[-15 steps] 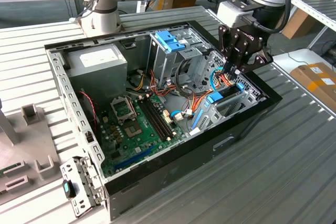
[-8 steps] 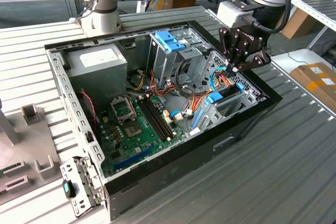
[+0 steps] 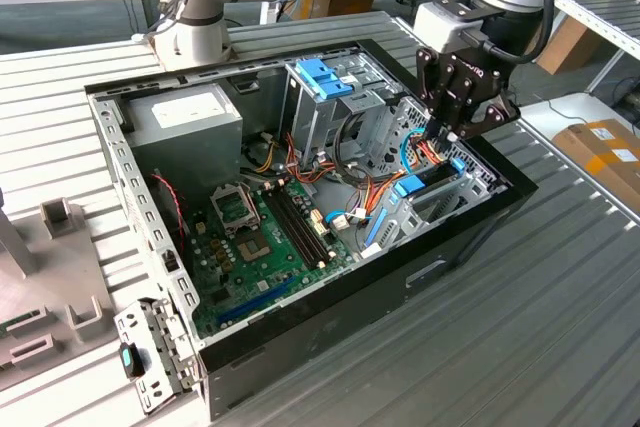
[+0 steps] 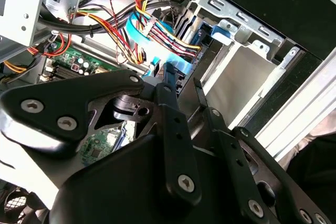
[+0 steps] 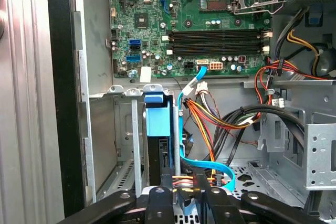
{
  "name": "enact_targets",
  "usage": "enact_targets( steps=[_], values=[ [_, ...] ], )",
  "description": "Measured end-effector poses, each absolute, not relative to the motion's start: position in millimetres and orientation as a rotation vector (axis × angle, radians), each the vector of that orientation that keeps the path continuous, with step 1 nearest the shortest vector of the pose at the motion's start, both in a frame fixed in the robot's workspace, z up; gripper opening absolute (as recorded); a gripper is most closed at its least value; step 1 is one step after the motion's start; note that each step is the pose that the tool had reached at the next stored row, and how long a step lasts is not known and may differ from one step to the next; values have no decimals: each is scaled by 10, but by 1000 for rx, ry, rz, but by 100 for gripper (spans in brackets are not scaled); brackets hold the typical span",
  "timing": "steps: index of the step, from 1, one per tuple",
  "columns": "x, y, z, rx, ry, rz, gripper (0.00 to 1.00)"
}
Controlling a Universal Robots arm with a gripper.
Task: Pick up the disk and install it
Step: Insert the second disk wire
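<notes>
Apparently install step, late stage. Disk (image 3: 424, 183) standing on edge in bay (image 3: 462, 193) at corner of case (image 3: 350, 292) nearest the exterior view's right, blue bracket up, well away from motherboard (image 3: 270, 227). Same disk in the first wrist view (image 5: 157, 124): blue bracket end facing camera, dark body below it, sat between grey bay walls. Not lying loose anywhere, so pickup judged done. Fully seated or not: hard to say, rear end hidden.

Gripper (image 3: 450, 137) down inside case, right over bay, tip at or just above the bracket. Jaw state: part open, tip area cluttered by wires (image 5: 207, 124) and blue cable (image 5: 212, 167) in both wrist views. Contact with disk: cannot tell.

Next move, as a judgement: calls for a straight line along the bay walls, no tilt, little side play. Needs care with wires and blue cable just beside the bay, likely to snag or get pinched.

Pose: arm reaching in from the exterior view's right, wrist pitched steeply down, gripper body black, pointing into the bay mouth.
</notes>
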State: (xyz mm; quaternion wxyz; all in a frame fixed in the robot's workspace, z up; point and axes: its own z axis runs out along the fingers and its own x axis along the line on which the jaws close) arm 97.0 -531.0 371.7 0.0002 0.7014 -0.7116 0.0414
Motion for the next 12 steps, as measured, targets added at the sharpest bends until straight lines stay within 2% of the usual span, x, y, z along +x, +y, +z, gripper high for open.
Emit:
enact_targets(
  steps=[3, 7, 12],
  values=[
    [970, -5309, 3872, 2204, -2237, 127, 30],
    [1011, -5303, 3880, 2218, -2252, 92, 30],
    [1100, -5300, 3872, 2214, -2248, 80, 30]
  ],
)
